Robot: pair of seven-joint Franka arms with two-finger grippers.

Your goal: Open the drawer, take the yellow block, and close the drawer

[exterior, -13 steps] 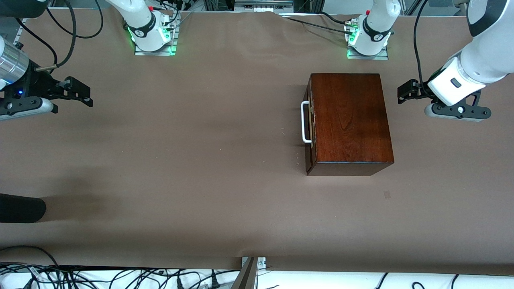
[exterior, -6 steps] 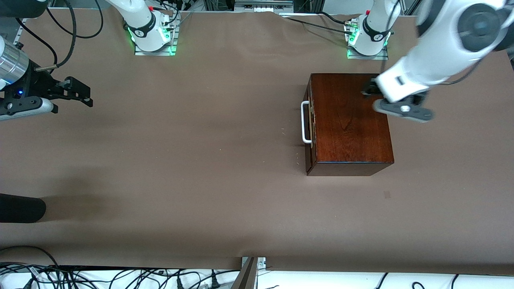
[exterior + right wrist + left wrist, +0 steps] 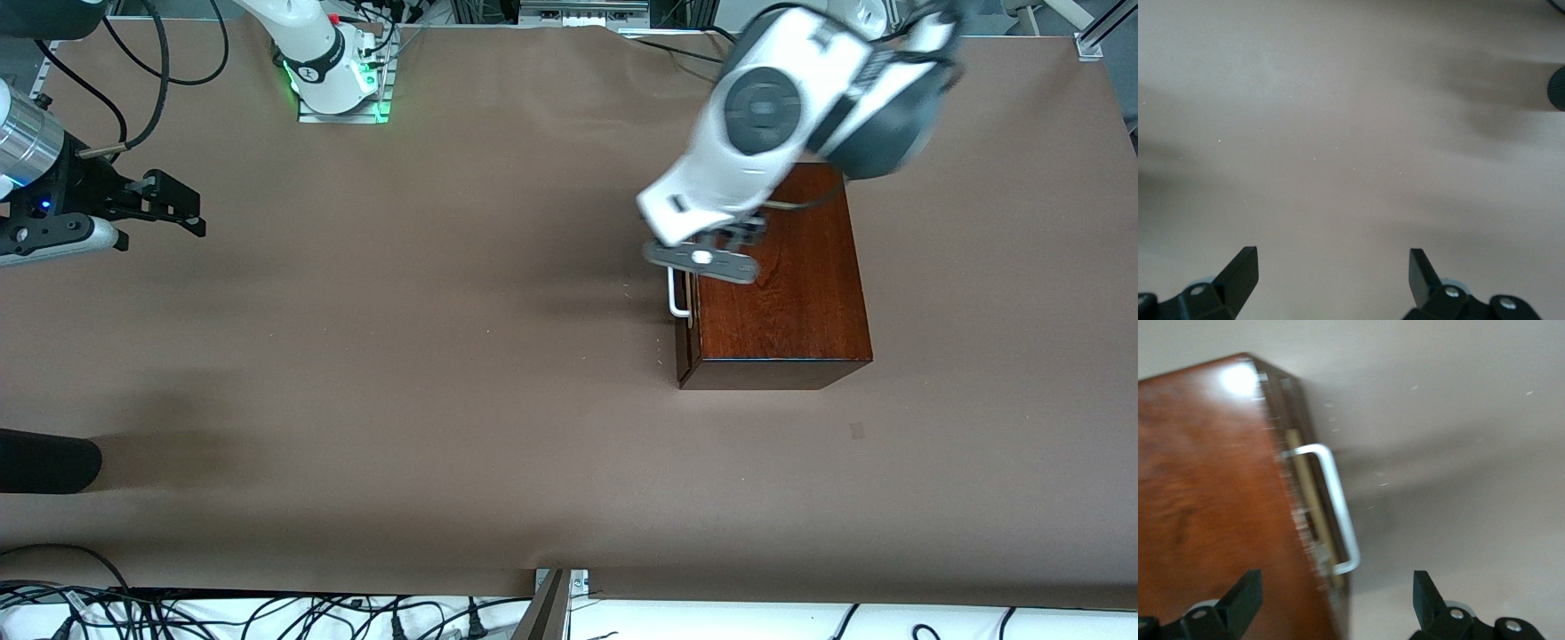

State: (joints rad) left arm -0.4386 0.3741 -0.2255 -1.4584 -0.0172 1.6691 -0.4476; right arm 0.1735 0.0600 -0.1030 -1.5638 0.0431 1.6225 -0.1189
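A: Where is the glossy reddish-brown wooden box's drawer [image 3: 685, 311]?

B: Shut, toward the left arm's end of the brown counter [image 3: 400, 356]. No yellow block shows; presumably it's inside.

A: The tools?

B: Left tool [image 3: 1337, 603] hangs released over the drawer's white loop handle [image 3: 1335, 507]. Right tool [image 3: 1331, 280] waits, released, over bare counter.

A: Advice?

B: Straddle the handle's bar squarely, clench, then pull straight outward so the box doesn't skid.

drawer [image 3: 683, 342]: shut, inside hidden, contents cannot be told | white loop handle [image 3: 676, 298]: partly covered by the left arm in the front view | wooden box [image 3: 1211, 507]: blurred, cut off at the left wrist view's edge
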